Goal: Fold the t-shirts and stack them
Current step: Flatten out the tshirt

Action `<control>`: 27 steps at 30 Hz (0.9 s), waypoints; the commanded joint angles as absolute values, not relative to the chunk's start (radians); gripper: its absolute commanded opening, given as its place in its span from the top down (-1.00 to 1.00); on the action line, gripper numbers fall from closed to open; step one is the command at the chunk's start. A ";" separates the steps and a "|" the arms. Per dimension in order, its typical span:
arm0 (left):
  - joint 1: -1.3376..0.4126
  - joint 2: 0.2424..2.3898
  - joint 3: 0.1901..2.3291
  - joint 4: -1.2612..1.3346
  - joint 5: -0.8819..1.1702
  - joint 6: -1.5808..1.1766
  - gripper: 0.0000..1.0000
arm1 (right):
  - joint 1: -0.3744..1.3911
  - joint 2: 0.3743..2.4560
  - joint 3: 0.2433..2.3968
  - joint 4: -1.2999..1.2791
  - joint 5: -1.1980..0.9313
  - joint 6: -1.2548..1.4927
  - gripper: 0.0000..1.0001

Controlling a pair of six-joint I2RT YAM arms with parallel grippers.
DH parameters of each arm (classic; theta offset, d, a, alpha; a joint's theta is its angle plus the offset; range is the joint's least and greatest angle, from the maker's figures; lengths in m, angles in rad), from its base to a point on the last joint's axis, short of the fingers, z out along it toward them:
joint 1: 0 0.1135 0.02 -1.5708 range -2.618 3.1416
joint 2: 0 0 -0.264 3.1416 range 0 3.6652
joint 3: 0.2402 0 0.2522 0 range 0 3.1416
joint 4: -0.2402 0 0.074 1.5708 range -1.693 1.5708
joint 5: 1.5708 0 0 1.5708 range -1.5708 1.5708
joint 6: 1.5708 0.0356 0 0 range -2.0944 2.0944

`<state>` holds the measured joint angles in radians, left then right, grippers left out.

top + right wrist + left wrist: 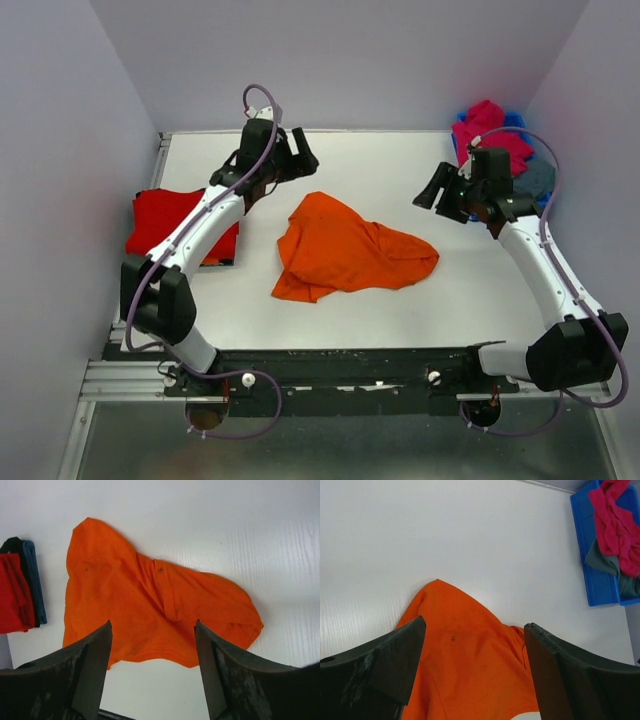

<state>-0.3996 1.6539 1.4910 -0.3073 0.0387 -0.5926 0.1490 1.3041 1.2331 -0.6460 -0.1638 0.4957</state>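
Both arms hover over the table (400,160), left gripper (475,625) and right gripper (152,624) spread wide, holding nothing. Between them, on the tabletop, the orange t-shirt (345,250) lies rumpled, seemingly doubled over itself.

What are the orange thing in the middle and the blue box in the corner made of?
The orange t-shirt looks like soft, matte knit cloth, possibly cotton: it lies limp on the table, full of creases and folds. The blue bin looks like hard moulded plastic: straight rigid walls, even colour and a slight sheen.
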 commanded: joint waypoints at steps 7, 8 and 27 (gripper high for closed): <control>-0.420 1.269 0.973 -0.103 -0.092 -0.735 -0.72 | 0.363 1.298 0.973 -0.413 -0.239 0.440 -0.21; -0.420 1.241 0.935 -0.100 -0.104 -0.745 -0.70 | 0.405 1.301 0.953 -0.396 -0.224 0.442 -0.14; -0.417 0.816 0.643 -0.277 -0.451 -0.972 -0.78 | 1.057 1.693 1.219 -0.287 0.124 0.454 -0.07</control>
